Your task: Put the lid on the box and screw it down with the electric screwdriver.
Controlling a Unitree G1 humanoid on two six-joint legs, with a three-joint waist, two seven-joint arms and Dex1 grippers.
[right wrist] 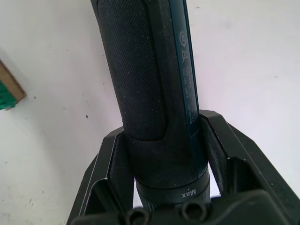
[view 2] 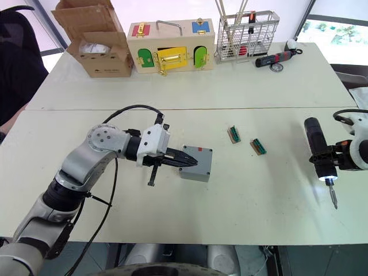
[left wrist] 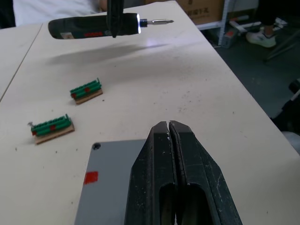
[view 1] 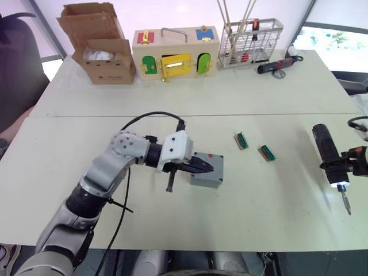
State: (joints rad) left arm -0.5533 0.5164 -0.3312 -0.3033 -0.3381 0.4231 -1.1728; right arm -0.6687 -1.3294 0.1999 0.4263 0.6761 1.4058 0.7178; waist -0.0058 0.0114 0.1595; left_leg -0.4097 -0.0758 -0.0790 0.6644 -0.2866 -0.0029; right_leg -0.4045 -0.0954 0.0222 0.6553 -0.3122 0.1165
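Already the lid [left wrist: 112,183] sits on the box [view 1: 208,178] mid-table. Left gripper [view 1: 202,165] rests over it, fingers pressed together. Right gripper [right wrist: 161,154] clamps the screwdriver [view 1: 330,161], well apart. Judgement: steady the lid, lower screwdriver to the table and let it go.

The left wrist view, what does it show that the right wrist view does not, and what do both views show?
Left wrist view alone: the left gripper with its fingers pressed shut over the grey lid, which carries a small red mark and a corner screw hole; a second green terminal block; the screwdriver's metal bit and its lit front end.

Right wrist view alone: the right gripper close up, its fingers clamped around the textured black body of the electric screwdriver, with the word "Max" near the base.

Both: the electric screwdriver, the pale table, and a green terminal block.
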